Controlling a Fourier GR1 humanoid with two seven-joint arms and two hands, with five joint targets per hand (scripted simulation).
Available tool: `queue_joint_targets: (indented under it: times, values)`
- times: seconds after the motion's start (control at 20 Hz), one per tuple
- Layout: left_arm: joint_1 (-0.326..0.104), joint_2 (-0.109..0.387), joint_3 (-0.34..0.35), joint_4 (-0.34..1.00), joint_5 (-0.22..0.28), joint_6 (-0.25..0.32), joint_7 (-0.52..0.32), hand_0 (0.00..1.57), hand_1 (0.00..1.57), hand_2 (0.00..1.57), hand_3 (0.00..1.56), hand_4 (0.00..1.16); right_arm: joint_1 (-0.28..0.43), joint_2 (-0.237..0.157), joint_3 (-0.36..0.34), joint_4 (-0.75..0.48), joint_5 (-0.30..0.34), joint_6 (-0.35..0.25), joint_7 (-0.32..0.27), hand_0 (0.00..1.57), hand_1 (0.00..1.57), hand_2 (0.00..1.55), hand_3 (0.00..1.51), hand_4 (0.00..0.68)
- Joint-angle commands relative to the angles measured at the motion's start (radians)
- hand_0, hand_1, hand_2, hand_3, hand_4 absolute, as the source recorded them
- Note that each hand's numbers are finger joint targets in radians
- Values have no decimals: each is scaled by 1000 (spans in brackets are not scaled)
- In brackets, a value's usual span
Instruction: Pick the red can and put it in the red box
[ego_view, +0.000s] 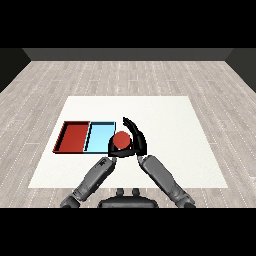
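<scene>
Right hand (138, 141) curled round the round red can (121, 140) at frame centre, beside the light blue tray's right edge.

The left hand is at the can, cupping its lower side; its grey forearm (93, 179) rises from the lower left. Left of the can lies the shallow light blue tray (92, 138), then, touching it, the shallow red tray (66, 135). The white table (175, 125) is bare to the right and above. Grey plank flooring (50, 75) surrounds it, meeting a dark wall (128, 54).
</scene>
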Motion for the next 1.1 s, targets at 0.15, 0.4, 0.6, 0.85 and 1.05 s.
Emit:
queue_joint_targets:
  times: [0.15,0.4,0.6,0.85,1.05]
  values:
    - [-61,-7,-26,39,45,49,-33,1571,1571,1571,1485,1132,43,3,-59,16,-14,51,-33,0,0,0,0,0]
    - [44,-7,12,-105,-109,36,89,1571,1571,1571,1480,1131,37,3,-38,15,-47,16,-42,0,0,0,0,0]
    - [-22,60,117,-76,-68,-39,114,1571,1571,1568,1453,1132,131,-4,-93,-127,-24,94,1,0,0,0,0,0]
    - [-8,45,125,-101,-125,-16,113,1571,1571,1562,1468,1128,199,-99,-192,-265,-56,176,25,0,0,0,0,0]
    - [-29,39,211,-24,-126,-30,57,1571,1571,1571,1484,1135,272,-143,-269,-334,-130,240,26,0,0,0,0,0]
